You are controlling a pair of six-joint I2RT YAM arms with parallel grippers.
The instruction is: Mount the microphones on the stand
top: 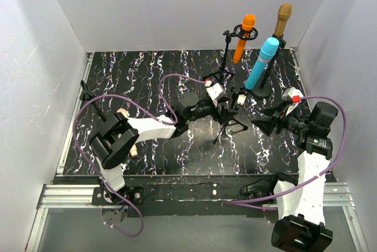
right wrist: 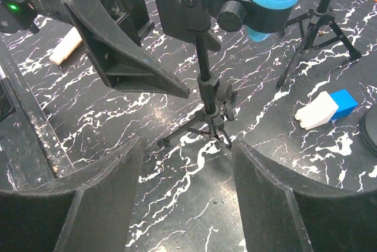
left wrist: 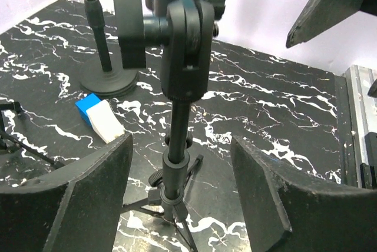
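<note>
From above, we see the black marbled tabletop point(top: 147, 75) with three microphones raised on stands toward the back. The orange microphone point(top: 246, 35) sits tilted in the ring of a tall tripod stand point(top: 226, 57). The gold-bronze microphone point(top: 283, 19) stands on a round-based stand point(top: 263, 89) at the far right. The light blue microphone point(top: 262, 63) leans in the clip of a small tripod stand point(top: 231, 123) near the middle. The pale pink-beige microphone point(top: 122, 112) lies on the tabletop at the left, mostly hidden under the left arm. The left tool point(top: 225, 109) reaches in from the left to the small tripod stand, and the right tool point(top: 264, 123) points at it from the right, a little apart. Through the left wrist camera, we see the left tool's two fingers point(left wrist: 88, 193) standing apart on either side of the small stand's pole, with a gap on each side, so nothing is gripped. The clip point(left wrist: 185, 46) rises above them, with a sliver of the light blue microphone at the top edge. A blue-and-white block point(left wrist: 100, 118) lies just beside the round base behind. Through the right wrist camera, we see the right tool's fingers point(right wrist: 100, 199) spread wide with only bare tabletop between them. The small stand's feet are just ahead of the fingertips, and the light blue microphone sits in the clip above. The left tool's dark fingers flank the pole from the far side, and the block lies off to the right.
</note>
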